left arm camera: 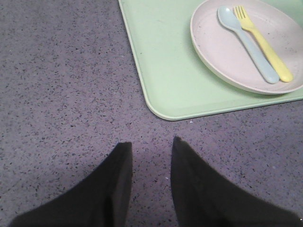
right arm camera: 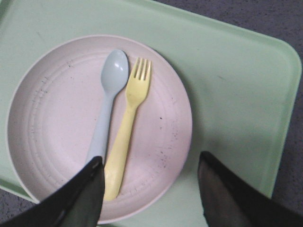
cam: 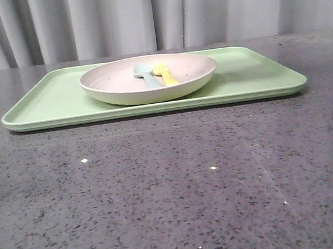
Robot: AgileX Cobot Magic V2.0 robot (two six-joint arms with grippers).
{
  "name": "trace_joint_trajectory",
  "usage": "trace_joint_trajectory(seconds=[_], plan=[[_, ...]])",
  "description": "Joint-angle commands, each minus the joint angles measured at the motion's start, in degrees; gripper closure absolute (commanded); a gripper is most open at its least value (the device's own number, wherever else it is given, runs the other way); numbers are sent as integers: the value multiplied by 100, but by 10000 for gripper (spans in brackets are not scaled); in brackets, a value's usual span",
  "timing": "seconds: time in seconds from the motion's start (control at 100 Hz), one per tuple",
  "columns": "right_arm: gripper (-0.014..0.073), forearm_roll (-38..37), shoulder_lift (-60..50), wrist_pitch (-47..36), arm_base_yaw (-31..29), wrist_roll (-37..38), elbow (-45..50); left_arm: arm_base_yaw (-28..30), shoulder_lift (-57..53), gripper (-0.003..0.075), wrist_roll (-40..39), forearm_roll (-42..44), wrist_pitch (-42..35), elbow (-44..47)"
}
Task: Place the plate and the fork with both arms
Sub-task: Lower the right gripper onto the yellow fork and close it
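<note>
We are starting from the fork (right arm camera: pixel 127 127), which is lying inside the plate (right arm camera: pixel 57 123), touching or nearly touching the pale blue spoon (right arm camera: pixel 106 106) along its handle. In the right wrist view the fork's long axis is running from the handle end, just ahead of one finger of the right tool (right arm camera: pixel 149 189), out to the tines, which are pointing away from that tool. The plate is sitting on the green tray (right arm camera: pixel 236 90), and the tray is resting on the dark speckled tabletop (cam: pixel 162 192).

We are holding the right tool partly open and empty, hovering over the near rim of the plate with the fork handle close to the inner side of one finger. We judge the step in hand to be picking up the fork, so we should be shifting the tool sideways until the handle is lying midway between the fingers, keeping the fingers across the handle and not along it, and closing only on the yellow handle so the spoon is not being caught too.

We are keeping the left tool (left arm camera: pixel 151 146) partly open and empty, over bare tabletop, just short of the tray's corner, with the plate further ahead of it and off to one side. For the plate, we judge that a grip on the rim nearest this tool is the likely approach.
</note>
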Motion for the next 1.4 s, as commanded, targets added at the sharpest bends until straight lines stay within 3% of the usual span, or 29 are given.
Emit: trace_joint_trajectory(seconds=[0.0, 0.58, 0.82, 1.39], plan=[[148, -102, 103, 7, 18, 135, -590, 13, -40, 521, -61, -180, -331, -152], [153, 99, 1067, 119, 25, 470, -952, 13, -40, 521, -61, -180, -320, -152], [263, 261, 1304, 159, 50, 470, -952, 13, -40, 521, -61, -180, -320, -152], [265, 269, 1587, 219, 193, 465, -952, 13, -40, 521, -61, -180, -320, -152]])
